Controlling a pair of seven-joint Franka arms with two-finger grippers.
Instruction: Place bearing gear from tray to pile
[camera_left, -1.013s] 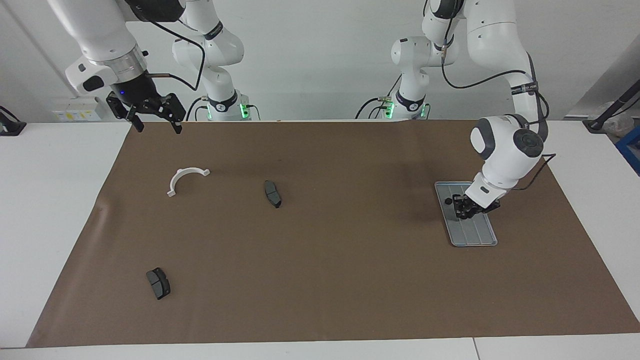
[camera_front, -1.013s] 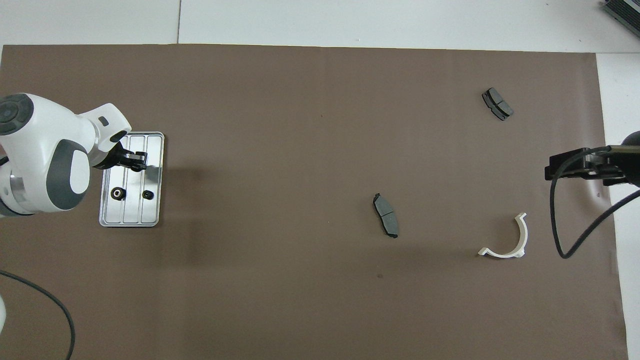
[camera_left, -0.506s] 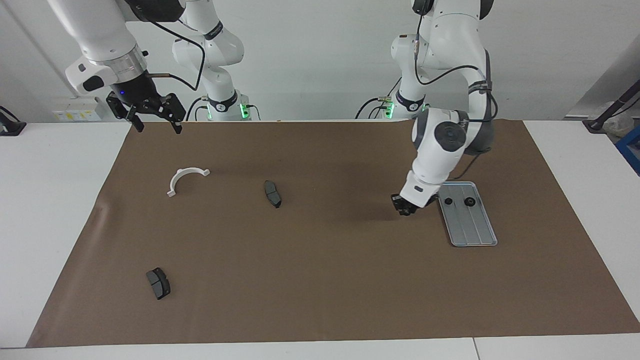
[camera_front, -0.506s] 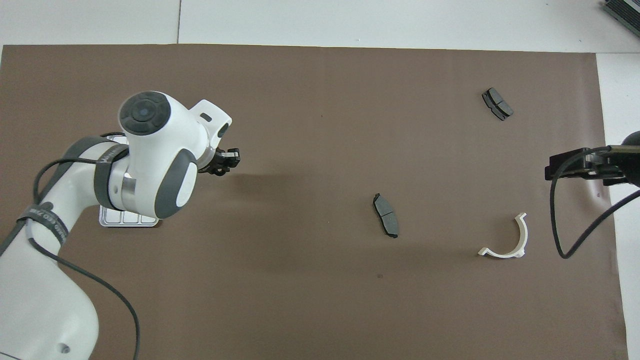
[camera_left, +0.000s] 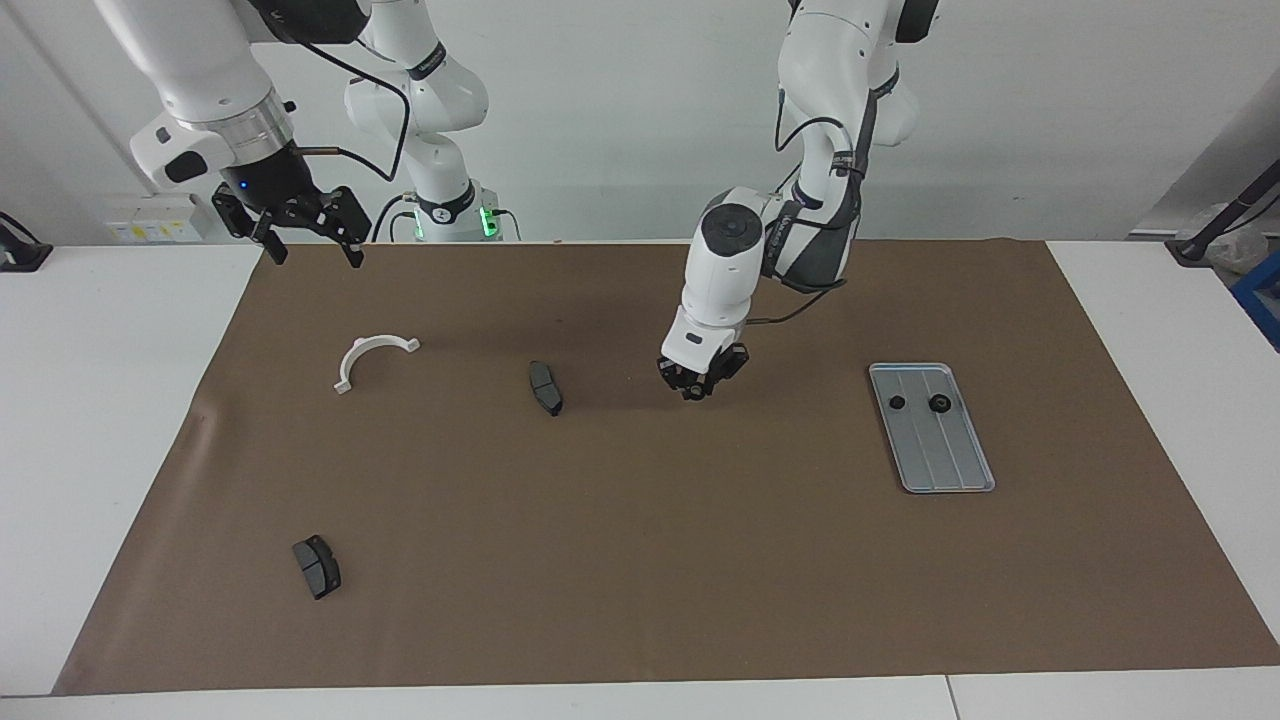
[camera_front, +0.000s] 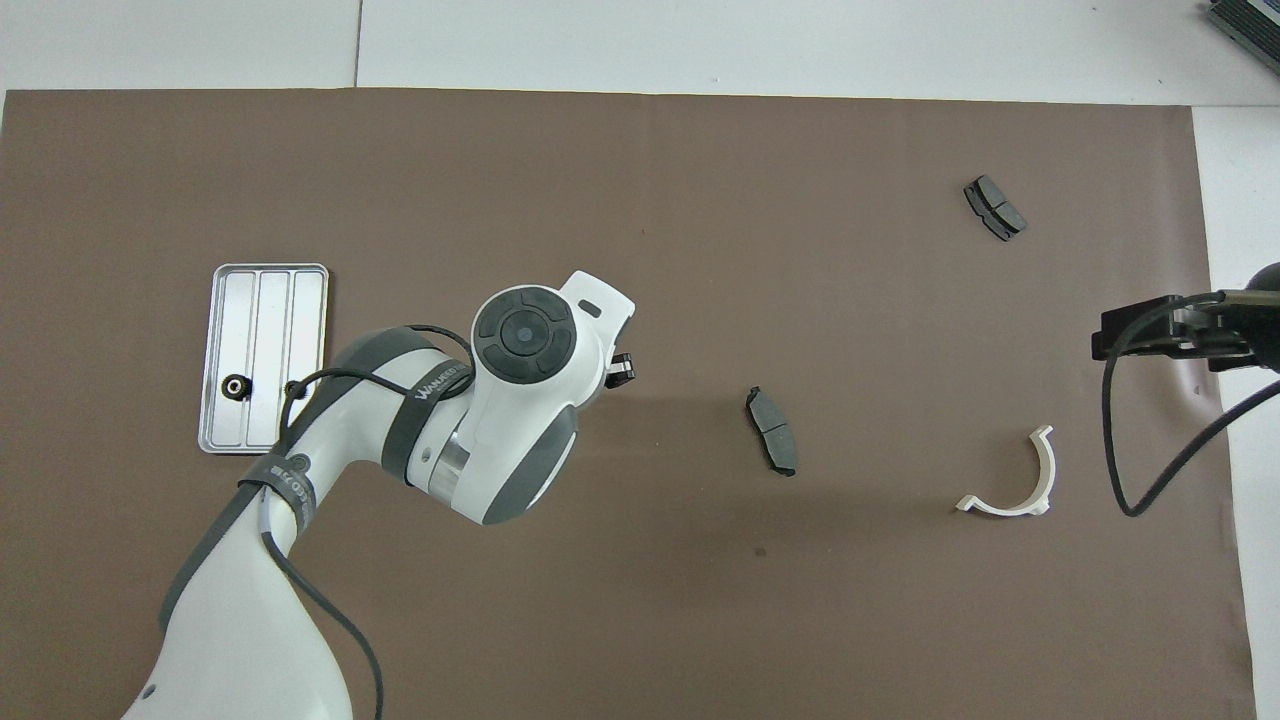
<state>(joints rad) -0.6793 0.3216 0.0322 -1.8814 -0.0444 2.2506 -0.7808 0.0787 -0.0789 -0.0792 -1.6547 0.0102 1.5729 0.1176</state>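
Jaws are standing apart on the waiting right gripper (camera_left: 305, 232), near the white bracket (camera_left: 375, 358). Between the dark pad (camera_left: 545, 387) and the tray (camera_left: 945, 460), the left gripper (camera_left: 697, 385) is apparently pinching a bearing gear (camera_left: 690, 391), the pile (camera_left: 316, 566) lying toward the right arm's end.

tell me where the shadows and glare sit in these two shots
Facing view: a soft dark shadow lies on the brown mat under the left gripper; green lights glow at one arm base. Overhead view: the tray shines bright, near white, and the left arm hides most of its own gripper.
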